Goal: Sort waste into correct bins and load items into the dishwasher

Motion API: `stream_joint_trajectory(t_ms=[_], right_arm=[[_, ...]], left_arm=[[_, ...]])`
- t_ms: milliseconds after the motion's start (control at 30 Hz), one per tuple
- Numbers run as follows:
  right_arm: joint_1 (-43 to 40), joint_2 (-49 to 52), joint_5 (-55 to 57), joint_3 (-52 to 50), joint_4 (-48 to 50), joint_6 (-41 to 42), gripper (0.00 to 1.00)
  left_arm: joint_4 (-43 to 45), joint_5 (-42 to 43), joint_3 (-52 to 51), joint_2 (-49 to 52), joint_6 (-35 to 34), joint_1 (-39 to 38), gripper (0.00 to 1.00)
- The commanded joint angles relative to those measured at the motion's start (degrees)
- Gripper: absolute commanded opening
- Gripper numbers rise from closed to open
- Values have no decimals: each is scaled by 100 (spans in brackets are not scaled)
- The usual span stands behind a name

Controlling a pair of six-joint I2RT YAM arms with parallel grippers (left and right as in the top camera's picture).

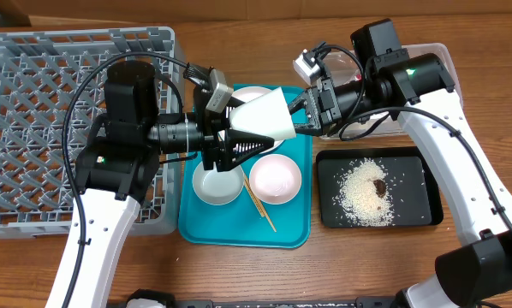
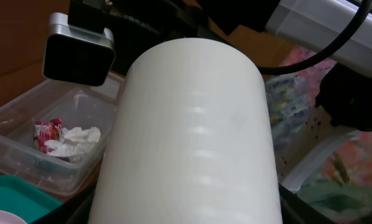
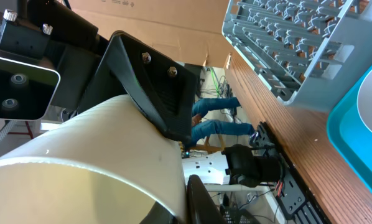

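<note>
Small white cup (image 1: 269,115) is lying sideways, mouth pointing at right tool (image 1: 306,115) (closure indiscernible), left tool (image 1: 247,133) clamping its body.

My overhead camera looks straight down on the whole surface (image 1: 342,274). Both wrist cameras sit tight against the white cup (image 2: 192,137), left facing the clear tub (image 2: 18,146), right rolled sideways toward the rack (image 3: 298,43).

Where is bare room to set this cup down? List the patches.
Free: the grey plastic dish rack's lattice floor, left of the left arm; bare wooden table in front of the black rectangular tray. Crowded: the teal serving tray, with greyish bowl, white dish, wooden chopsticks.
</note>
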Motion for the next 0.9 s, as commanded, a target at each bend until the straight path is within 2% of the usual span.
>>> stream_joint_trajectory(t_ms=[0,100,133,167,200,300,367,500,600,700,867], right_arm=[[31,-35,-85,31,15,-24,4],[31,-35,-57,31,13,-24,6],[31,-35,28,31,13,-24,13],[31,-35,173,31,13,-22,27],[31,-35,372,31,11,-22,31],[17,-35,1471,31,-13,22,37],[-22,-35,2286,31,-26,48,44],[-247,-37,3630,33,-26,420,49],[-570,-37,4070,37,-28,450,57],[-892,-50,4391,37,-114,448,58],[-1362,-122,5777,48,-682,450,59]], left_arm=[[31,260,107,26,20,-37,61],[28,234,107,26,24,-37,60],[28,177,107,26,24,-37,59],[17,59,107,26,24,-33,59],[4,-103,107,26,24,-28,59],[-22,-562,107,26,24,24,58],[-24,-601,107,20,24,162,58],[-280,-774,107,15,33,529,55],[-813,-1261,107,15,236,885,55],[-1220,-1628,107,15,334,1217,54],[-1998,-3036,109,-55,323,1923,55]])
